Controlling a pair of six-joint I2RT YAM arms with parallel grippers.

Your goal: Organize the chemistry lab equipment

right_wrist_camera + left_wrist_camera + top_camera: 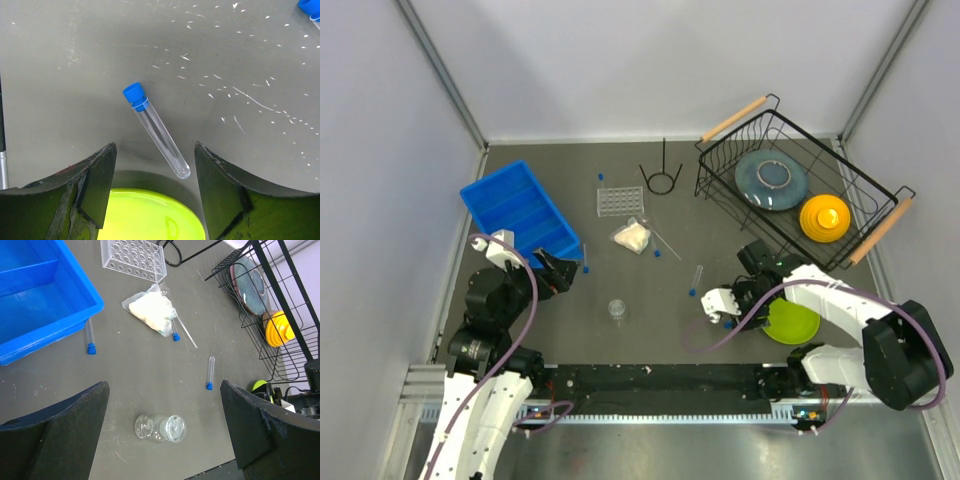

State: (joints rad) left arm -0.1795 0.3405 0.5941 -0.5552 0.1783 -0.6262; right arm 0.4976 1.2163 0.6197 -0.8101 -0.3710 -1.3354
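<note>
Charcoal-grey and flecked with pale scuffs: looking down on a table mat boxed in by plain pale walls with metal corner posts.

Finding a blue bin at the far left, a black wire dish basket at the far right, carrying a grey plate and an orange bowl.

Reading only a faint raised mark on the green plate, perhaps lettering, too blurred to make out.

Closing the right gripper, jaws still partly open and clamping nothing. Framing one blue-capped tube between the fingers: lying flat on the mat, slanting, cap pointing away and to the left, rounded end just beside the green plate's rim, touching neither finger.

Holding the left gripper open too, jaws parted and gripping nothing, beside the blue bin. Showing the small clear cup on the mat between the fingers in the wrist view, apart from both.

Lying elsewhere: a second tube against the bin's wall, the cream-filled piece mid-table, the grid rack just beyond it, the ring stand beside the rack.
</note>
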